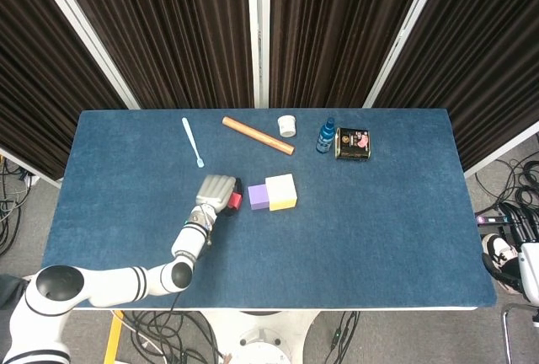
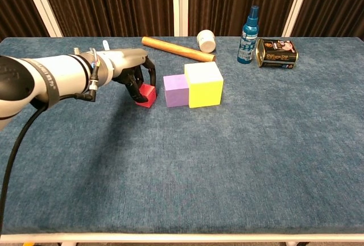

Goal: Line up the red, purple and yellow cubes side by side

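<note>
My left hand (image 2: 133, 74) (image 1: 216, 192) grips the small red cube (image 2: 146, 94) (image 1: 234, 201) from the left, fingers curled around it. The cube is low over the table, just left of the purple cube (image 2: 176, 90) (image 1: 257, 197), with a small gap between them. Touching the purple cube's right side stands the larger yellow cube (image 2: 203, 83) (image 1: 281, 191). Whether the red cube rests on the cloth I cannot tell. My right hand (image 1: 515, 246) is only partly visible off the table's right edge, and its fingers are unclear.
Along the far side of the blue table (image 2: 227, 160) lie a wooden rod (image 2: 177, 49), a white cap (image 2: 206, 40), a blue spray bottle (image 2: 249, 27), a dark tin (image 2: 276, 52) and a light blue spoon-like stick (image 1: 193, 141).
</note>
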Controlling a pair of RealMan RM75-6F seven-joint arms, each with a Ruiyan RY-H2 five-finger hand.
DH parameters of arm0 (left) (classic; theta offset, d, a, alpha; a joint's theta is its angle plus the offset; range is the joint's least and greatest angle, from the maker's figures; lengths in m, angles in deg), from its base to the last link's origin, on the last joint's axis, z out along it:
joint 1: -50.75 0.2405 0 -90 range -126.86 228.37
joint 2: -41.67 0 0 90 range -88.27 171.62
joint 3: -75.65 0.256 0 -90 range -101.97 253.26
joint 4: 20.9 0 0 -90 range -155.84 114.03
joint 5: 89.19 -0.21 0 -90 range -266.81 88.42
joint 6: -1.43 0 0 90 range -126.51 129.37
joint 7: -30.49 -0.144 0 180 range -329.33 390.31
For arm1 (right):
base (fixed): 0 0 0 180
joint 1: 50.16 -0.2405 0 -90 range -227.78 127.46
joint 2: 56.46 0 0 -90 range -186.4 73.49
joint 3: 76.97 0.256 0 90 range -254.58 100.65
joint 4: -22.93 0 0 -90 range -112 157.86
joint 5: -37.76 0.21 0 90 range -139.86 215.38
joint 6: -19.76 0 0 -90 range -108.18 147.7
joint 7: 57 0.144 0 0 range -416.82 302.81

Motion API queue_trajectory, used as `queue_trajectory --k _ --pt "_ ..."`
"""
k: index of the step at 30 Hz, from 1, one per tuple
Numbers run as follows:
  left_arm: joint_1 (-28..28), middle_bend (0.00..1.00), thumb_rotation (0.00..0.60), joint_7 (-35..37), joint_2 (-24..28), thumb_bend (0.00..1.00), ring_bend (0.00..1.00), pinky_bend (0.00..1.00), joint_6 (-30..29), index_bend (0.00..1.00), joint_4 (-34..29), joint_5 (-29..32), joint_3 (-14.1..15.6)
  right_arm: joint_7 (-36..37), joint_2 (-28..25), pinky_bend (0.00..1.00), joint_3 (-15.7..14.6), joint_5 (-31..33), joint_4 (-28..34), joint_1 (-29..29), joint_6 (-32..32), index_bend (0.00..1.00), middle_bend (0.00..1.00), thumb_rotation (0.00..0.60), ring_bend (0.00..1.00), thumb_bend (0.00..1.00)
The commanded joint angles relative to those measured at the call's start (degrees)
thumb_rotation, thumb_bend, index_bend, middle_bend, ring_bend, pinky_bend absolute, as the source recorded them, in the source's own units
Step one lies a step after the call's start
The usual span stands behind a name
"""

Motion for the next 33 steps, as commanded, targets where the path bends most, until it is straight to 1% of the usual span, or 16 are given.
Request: queue_trajectory --k 1,5,7,10,13,16,19,25,28,33 --pt "-0.08 0.88 0.600 -0.12 -0.07 0.31 0.93 0.99 -0.22 0.40 -0.25 0.17 -0.02 0.06 0.00 0.08 0.01 0.03 -0.06 0.00 0.04 0.00 0.08 0.600 0.00 0.21" --pt "0.30 0.88 0.600 -0.21 0.66 0.29 0.93 0.99 -1.30 0.31 -1.91 -0.54 0.28 0.20 0.02 0.08 0.10 0.07 -0.16 -0.02 0.02 0.00 0.08 0.600 0.00 0.21" --pt "0.93 0.88 0.600 0.25 1.86 0.29 0.93 0.99 -2.04 0.26 -3.84 -1.82 0.54 0.39 0.03 0.08 0.13 -0.02 -0.26 -0.03 -0.02 0.00 0.08 0.600 0.00 0.21" --pt "2.56 0.88 0.600 1.26 4.19 0.29 0.93 0.99 -3.90 0.23 -6.53 -5.58 1.77 0.64 0.01 0.08 0.15 -0.06 -0.47 0.02 -0.15 0.00 0.08 0.600 0.00 0.21" --pt "4.09 0.87 0.600 2.10 5.59 0.28 0.92 0.99 -5.84 0.21 -6.85 -9.62 3.24 0.63 0.06 0.08 0.13 -0.01 -0.60 0.02 -0.04 0.00 0.08 0.600 0.00 0.21" --pt "4.69 0.87 0.600 2.91 5.26 0.26 0.92 0.99 -5.97 0.21 -3.96 -11.99 3.90 0.61 0.26 0.08 0.11 -0.22 -0.57 -0.12 0.06 0.00 0.08 0.600 0.00 0.21" --pt "4.84 0.87 0.600 4.84 3.96 0.22 0.92 0.99 -4.33 0.21 -0.33 -12.53 3.28 0.35 0.28 0.08 0.17 -0.19 -0.42 -0.18 0.09 0.00 0.08 0.600 0.00 0.21" --pt "4.50 0.87 0.600 7.50 0.22 0.18 0.92 0.99 -1.81 0.21 6.89 -14.57 2.46 -0.31 0.06 0.08 0.24 0.21 0.04 -0.27 0.50 0.00 0.08 0.600 0.00 0.21" --pt "4.31 0.87 0.600 8.27 -1.08 0.18 0.92 0.99 -0.61 0.21 9.09 -14.94 1.91 -0.56 0.01 0.08 0.30 0.50 0.18 -0.30 0.70 0.00 0.08 0.600 0.00 0.21" --pt "4.34 0.87 0.600 9.52 -2.41 0.18 0.92 0.99 -0.06 0.21 10.76 -16.45 1.18 -0.88 -0.04 0.08 0.33 0.71 0.41 -0.45 1.10 0.00 0.08 0.600 0.00 0.21"
